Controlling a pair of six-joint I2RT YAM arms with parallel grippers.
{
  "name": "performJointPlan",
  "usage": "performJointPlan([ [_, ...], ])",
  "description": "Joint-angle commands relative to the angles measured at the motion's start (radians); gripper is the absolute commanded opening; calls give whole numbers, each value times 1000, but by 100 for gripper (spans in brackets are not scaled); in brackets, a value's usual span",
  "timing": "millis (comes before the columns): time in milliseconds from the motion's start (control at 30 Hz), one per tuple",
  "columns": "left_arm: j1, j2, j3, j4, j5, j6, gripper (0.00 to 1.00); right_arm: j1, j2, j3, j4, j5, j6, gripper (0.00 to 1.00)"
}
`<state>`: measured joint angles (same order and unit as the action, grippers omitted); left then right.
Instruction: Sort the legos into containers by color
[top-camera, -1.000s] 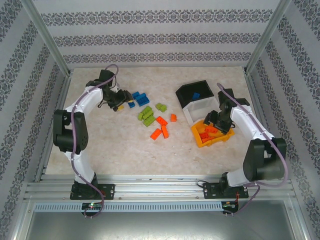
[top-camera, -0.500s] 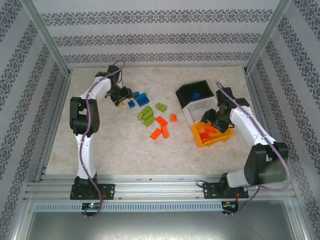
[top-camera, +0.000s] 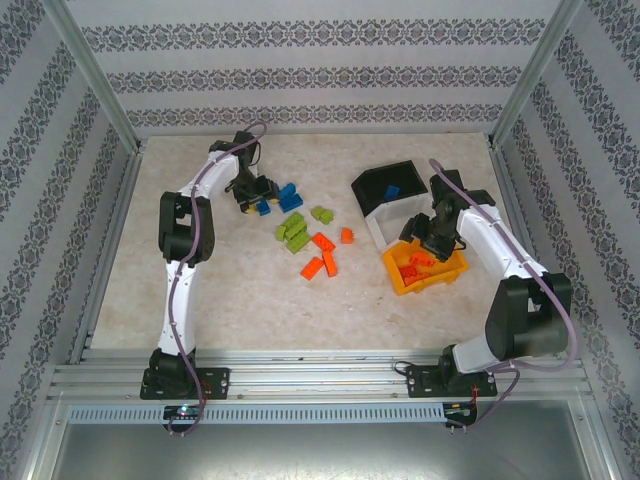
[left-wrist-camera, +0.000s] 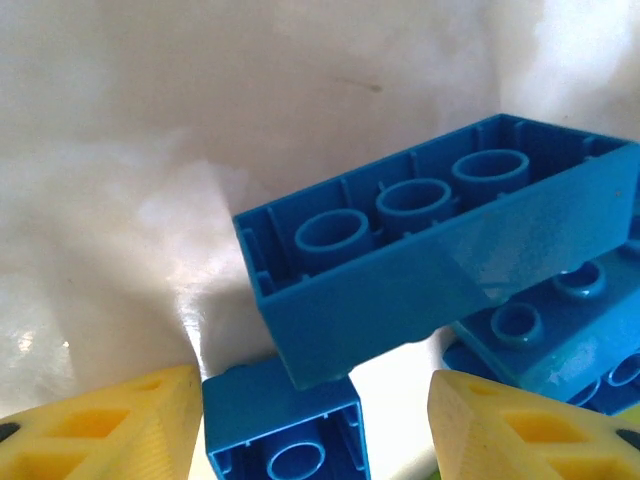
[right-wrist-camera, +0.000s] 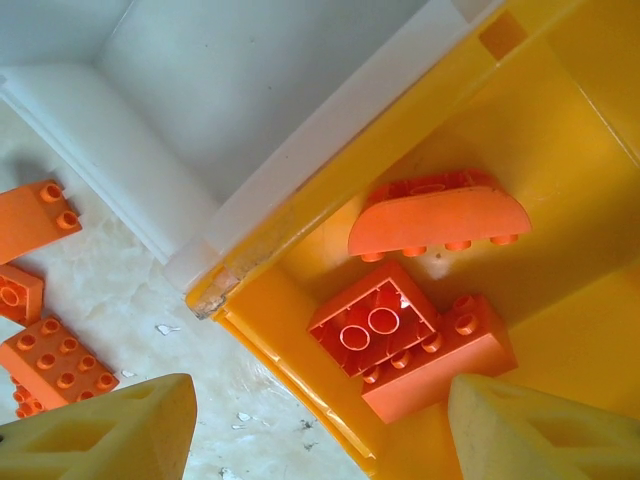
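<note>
I see my left pincer (left-wrist-camera: 318, 425) spread above blue legos (left-wrist-camera: 440, 262) on the surface (left-wrist-camera: 150, 150). My right pincer (right-wrist-camera: 320, 430) is spread, empty, over the orange-yellow bin (right-wrist-camera: 575, 110) with orange legos (right-wrist-camera: 410, 335).

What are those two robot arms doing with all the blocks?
They are sorting bricks by colour. The left gripper hovers open over the blue legos. The right gripper hangs open over the orange-yellow bin, which holds orange legos. One blue brick lies in the black bin. Green legos and other orange bricks lie on the table.
</note>
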<state>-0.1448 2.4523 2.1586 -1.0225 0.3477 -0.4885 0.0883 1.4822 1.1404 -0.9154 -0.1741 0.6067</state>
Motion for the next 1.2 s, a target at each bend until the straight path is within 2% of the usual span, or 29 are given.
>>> performJointPlan([
  [0,-6,56,54,-88,-44,9,60,12,11,32,-15,-11,15,68],
  [167,-7,68,59,-133,-82,38,55,12,8,28,-12,-7,15,68],
  [367,-8,13,-51,-128,-121,85,48,13,14,20,6,-13,22,68],
  [467,-8,-21,-109,-117,-126,100,47,13,14,19,15,-17,25,68],
  [600,-7,-64,-170,-101,-123,107,37,16,12,24,21,-17,27,68],
  [733,-9,-110,-204,-85,-105,101,36,22,2,23,21,-13,27,68],
  [833,-7,-145,-206,-73,-65,89,35,24,-15,18,17,-8,27,68],
  [1000,-20,-235,-213,24,104,18,35,19,-73,3,-3,16,14,68],
  [1167,-92,-286,-219,261,296,-201,35,16,-176,-61,12,24,23,68],
])
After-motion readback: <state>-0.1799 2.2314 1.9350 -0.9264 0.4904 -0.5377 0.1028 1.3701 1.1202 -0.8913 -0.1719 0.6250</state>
